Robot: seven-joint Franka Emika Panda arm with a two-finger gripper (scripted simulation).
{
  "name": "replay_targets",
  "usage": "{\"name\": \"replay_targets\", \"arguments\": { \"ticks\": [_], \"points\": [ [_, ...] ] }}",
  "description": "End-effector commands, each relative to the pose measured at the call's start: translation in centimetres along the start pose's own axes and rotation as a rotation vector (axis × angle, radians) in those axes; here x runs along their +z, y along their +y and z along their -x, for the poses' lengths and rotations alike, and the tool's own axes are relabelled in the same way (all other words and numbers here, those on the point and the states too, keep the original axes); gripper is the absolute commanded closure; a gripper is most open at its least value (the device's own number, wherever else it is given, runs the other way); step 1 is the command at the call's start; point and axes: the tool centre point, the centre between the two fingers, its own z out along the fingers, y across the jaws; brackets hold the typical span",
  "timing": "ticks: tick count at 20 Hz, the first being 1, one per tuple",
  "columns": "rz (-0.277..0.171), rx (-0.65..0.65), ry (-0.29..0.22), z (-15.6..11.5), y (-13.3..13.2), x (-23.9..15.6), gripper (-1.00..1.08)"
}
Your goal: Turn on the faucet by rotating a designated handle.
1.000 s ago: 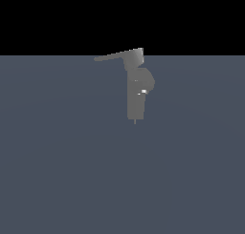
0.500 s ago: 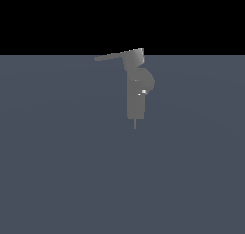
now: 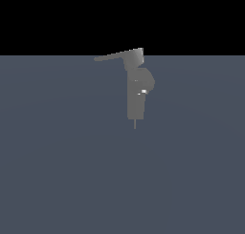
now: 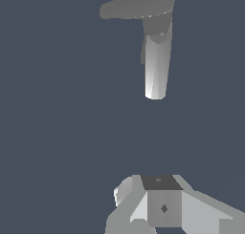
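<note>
The faucet (image 4: 157, 66) stands well ahead of the end effector (image 4: 162, 207), whose finger state cannot be told. Its handle (image 4: 136, 6) looks rigid and hinged; pushing near the thin tip likely turns it easiest.

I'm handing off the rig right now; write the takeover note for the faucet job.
Gripper: only part of it shows in the wrist view, open or shut cannot be told; it is apart from the faucet and holds nothing visible. The arm is absent from the exterior view.
Faucet: upright on the grey floor.
Handle: at the top, pointing to the exterior view's left, untouched.
Done: nothing visible.
Left: approach, reach the handle, rotate it.
</note>
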Motion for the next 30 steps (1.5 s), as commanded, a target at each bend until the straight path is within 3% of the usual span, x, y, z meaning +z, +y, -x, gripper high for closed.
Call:
{"name": "replay_targets", "arguments": {
  "ticks": [1, 17, 30],
  "points": [
    [-0.011, 0.027, -0.006, -0.7, -0.1, 0.0, 1.08],
    [-0.095, 0.391, -0.093, -9.2, -0.6, 1.5, 1.08],
    [-0.091, 0.759, -0.175, -17.4, -1.2, 5.5, 1.08]
  ]
}}
